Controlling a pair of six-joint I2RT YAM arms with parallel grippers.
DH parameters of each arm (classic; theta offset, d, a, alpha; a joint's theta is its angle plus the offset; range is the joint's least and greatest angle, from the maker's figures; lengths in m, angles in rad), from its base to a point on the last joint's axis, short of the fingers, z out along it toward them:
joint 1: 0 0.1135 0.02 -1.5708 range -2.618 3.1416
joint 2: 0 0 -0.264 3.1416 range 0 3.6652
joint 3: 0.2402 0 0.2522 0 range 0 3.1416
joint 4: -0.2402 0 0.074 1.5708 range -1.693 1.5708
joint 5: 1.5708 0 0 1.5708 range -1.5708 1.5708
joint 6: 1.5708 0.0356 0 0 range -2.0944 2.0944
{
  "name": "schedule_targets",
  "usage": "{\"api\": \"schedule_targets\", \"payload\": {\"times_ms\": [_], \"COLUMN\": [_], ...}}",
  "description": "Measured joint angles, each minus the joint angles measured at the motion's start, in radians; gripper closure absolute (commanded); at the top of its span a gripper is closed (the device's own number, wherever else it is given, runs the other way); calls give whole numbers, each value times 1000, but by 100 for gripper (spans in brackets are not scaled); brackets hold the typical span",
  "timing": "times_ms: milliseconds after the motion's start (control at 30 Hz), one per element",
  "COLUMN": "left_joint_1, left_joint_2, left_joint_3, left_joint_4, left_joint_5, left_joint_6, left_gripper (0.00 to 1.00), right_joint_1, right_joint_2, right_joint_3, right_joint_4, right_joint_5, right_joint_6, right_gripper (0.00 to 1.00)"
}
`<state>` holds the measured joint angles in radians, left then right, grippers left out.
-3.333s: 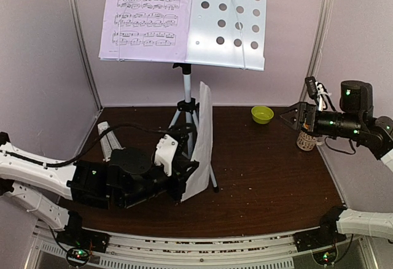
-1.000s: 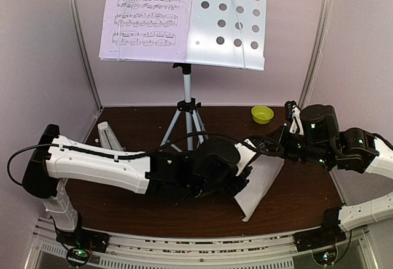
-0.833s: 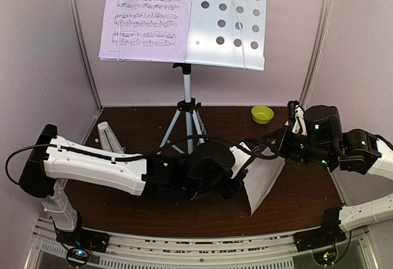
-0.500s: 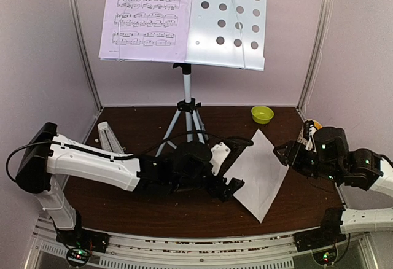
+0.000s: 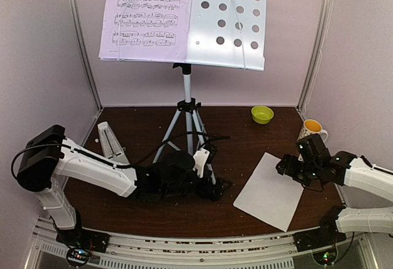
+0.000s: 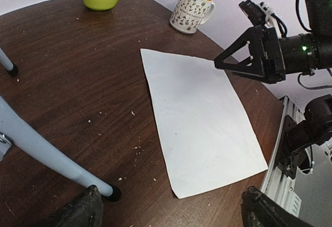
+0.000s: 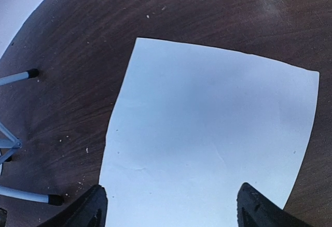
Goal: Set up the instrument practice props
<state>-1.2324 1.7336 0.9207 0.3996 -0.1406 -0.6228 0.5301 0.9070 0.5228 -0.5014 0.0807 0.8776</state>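
Note:
The music stand [image 5: 226,22] rises at the back on its silver tripod [image 5: 187,112], with one printed sheet-music page [image 5: 147,17] on its left half. A second page [image 5: 270,190] lies flat on the table at the front right, blank side up. My left gripper [image 5: 216,186] hovers open just left of it, and the page [image 6: 199,118] lies ahead of its fingers. My right gripper [image 5: 284,167] stands open above the page's [image 7: 207,133] right edge, nothing between its fingers. The pale-grey metronome [image 5: 110,141] stands at the left.
A yellow-green bowl [image 5: 262,114] sits at the back right and a patterned mug [image 5: 312,129] by the right wall. A tripod leg [image 6: 46,152] ends right beside my left fingers. Crumbs dot the dark table [image 5: 245,137].
Both grippers opened and let go of the upright page, which dropped flat onto the table. My left arm drew back to the left and my right arm moved toward the front.

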Motion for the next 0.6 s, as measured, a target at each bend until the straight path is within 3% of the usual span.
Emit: {"api": "schedule_targets", "payload": {"times_ms": [167,367,600], "left_joint_1": [-15,-35,-37], "left_joint_2": [2,16,10], "left_joint_3": [2,22,-11], "left_joint_4": [1,-3,-6], "left_joint_5": [23,41,42], "left_joint_6": [-42,-92,-132], "left_gripper": [3,2,2], "right_joint_1": [-31,-32,-18], "right_joint_2": [86,311,454], "right_joint_3": [-11,-26,14], "right_joint_4": [35,140,352], "right_joint_5": [-33,-129,-246], "right_joint_6": [-11,-38,-140], "right_gripper": [3,8,16]}}
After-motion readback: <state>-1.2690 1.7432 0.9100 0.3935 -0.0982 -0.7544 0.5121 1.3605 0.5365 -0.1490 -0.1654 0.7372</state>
